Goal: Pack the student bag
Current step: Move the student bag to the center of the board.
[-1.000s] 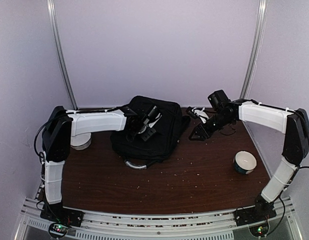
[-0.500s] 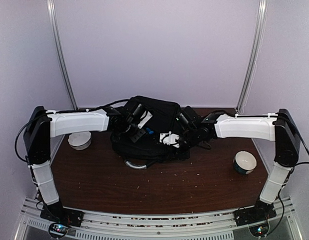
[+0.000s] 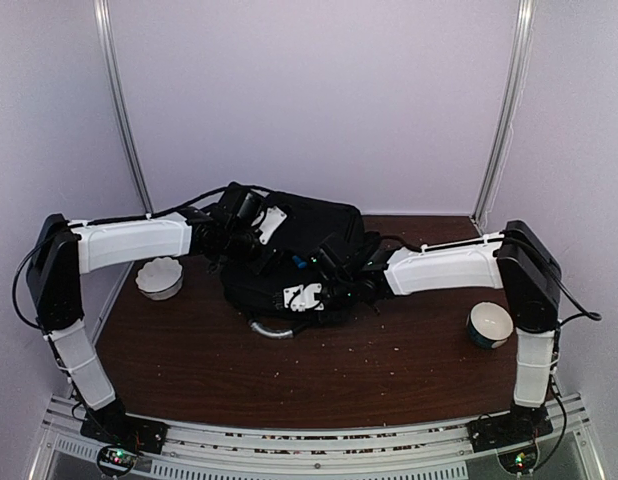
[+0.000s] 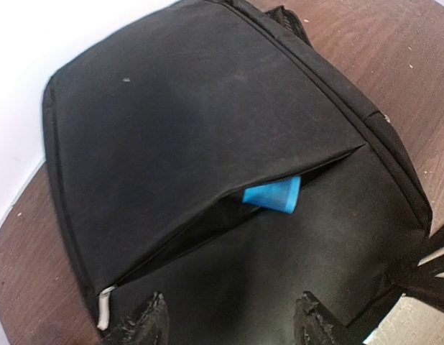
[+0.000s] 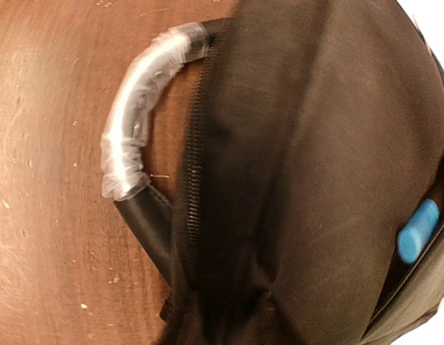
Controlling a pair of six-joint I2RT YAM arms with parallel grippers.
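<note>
Matt black woven cloth, faintly dusty and softly creased, makes up the student bag (image 4: 207, 129), whose grey loop handle (image 5: 136, 122) is wrapped in wrinkled, glossy clear film over smooth black tubing, beside a fine-toothed black zip (image 5: 195, 144). A smooth, matt blue plastic piece (image 4: 274, 196) shows at the pocket's mouth. The table (image 5: 49, 144) is dark wood grain with a low sheen, flecked with pale crumbs, while the arms' white shells (image 3: 129, 243) look like smooth hard plastic and the front rail (image 3: 319, 440) like ribbed bare metal.
</note>
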